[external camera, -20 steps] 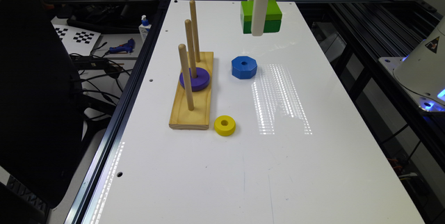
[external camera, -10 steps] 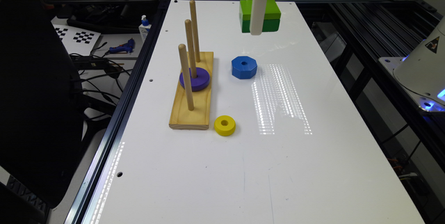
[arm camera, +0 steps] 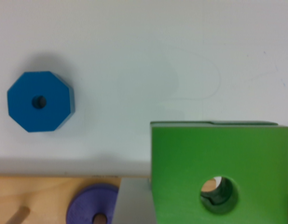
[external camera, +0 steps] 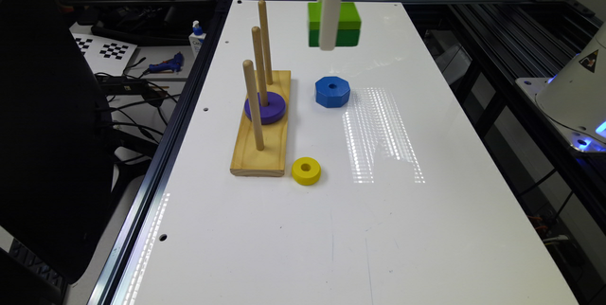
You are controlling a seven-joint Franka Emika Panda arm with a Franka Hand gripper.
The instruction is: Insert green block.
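I see the white bench [external camera: 378, 210] filling most of the exterior view; on it, left of centre, the wooden base [external camera: 265, 148] with three upright pegs [external camera: 253, 105], a purple ring [external camera: 270, 111] lying round the middle peg; at the top centre of the frame the green block [external camera: 348, 23], lime on top and darker green below, sits partly behind the white end effector [external camera: 330, 42]; whether the block rests on the bench or hangs clear I cannot tell. From my wrist view the green block [arm camera: 218, 175] looms close, its round hole facing the camera, a grey finger [arm camera: 132, 203] touching its side; I read the end effector as clamped on the block. The blue octagon [external camera: 332, 91] lies just below it; the yellow ring [external camera: 306, 171] lies just beside the base's near corner.
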